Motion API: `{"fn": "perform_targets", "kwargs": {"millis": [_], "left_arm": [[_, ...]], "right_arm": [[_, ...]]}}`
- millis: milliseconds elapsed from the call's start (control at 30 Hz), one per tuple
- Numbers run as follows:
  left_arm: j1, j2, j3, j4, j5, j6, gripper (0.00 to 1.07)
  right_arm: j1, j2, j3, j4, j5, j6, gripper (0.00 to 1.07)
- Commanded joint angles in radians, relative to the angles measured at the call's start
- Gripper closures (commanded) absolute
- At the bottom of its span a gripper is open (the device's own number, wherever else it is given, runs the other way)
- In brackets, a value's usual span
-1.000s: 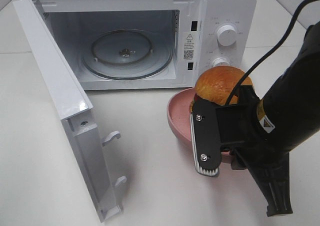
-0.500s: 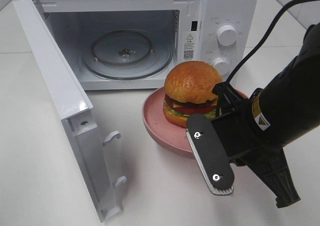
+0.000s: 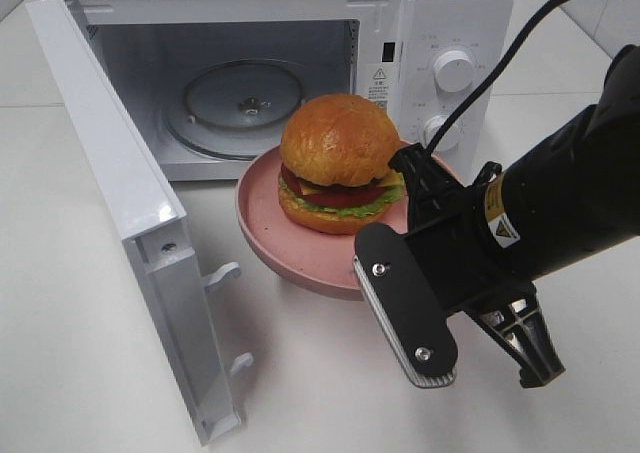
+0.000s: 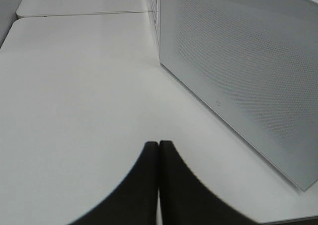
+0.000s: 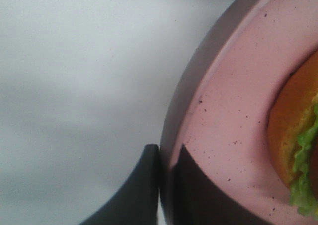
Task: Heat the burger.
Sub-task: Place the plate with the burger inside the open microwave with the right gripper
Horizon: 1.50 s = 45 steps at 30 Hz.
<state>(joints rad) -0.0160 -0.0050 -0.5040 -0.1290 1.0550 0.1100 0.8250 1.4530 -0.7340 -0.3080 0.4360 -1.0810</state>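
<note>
The burger [image 3: 338, 163], with a golden bun, lettuce and cheese at its edge, sits on a pink speckled plate [image 3: 268, 235]. The plate is held off the table in front of the open microwave [image 3: 455, 33]. My right gripper [image 3: 375, 273] is shut on the plate's near right rim. In the right wrist view its fingers [image 5: 149, 185] pinch the plate [image 5: 233, 125] at the rim, and the burger [image 5: 293, 135] shows at the edge of that picture. My left gripper [image 4: 159, 153] is shut on nothing above the bare table, beside the microwave's perforated outer wall [image 4: 238, 76].
The microwave door [image 3: 120, 193] stands swung wide open at the left, its latch hooks pointing toward the plate. A glass turntable [image 3: 245, 103] lies inside the cavity. Control knobs [image 3: 455, 70] are on the right of the front panel. A black cable [image 3: 520, 33] trails from the right arm.
My right gripper has carried the plate and burger up and to the left, from beside the control panel to in front of the microwave's opening. The left gripper is only seen now.
</note>
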Motion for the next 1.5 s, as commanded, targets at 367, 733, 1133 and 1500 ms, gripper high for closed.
{"fn": "perform_targets", "kwargs": {"millis": [367,733,1133,1500], "left_arm": [[0.001,-0.020,0.002,-0.004,-0.015,-0.004,1.06],[0.001,-0.020,0.002,-0.004,-0.015,-0.004,1.06],[0.001,-0.020,0.002,-0.005,-0.015,-0.004,1.06],[0.001,-0.020,0.002,-0.005,-0.015,-0.004,1.06]], "right_arm": [[-0.013,0.137,-0.101,-0.011,-0.134,-0.066,1.07],[-0.116,0.200,-0.184,0.276,-0.136,-0.376,1.07],[-0.165,0.304,-0.379,0.448,-0.042,-0.554,1.07],[-0.165,0.445,-0.553,0.448,0.015,-0.530,1.07]]}}
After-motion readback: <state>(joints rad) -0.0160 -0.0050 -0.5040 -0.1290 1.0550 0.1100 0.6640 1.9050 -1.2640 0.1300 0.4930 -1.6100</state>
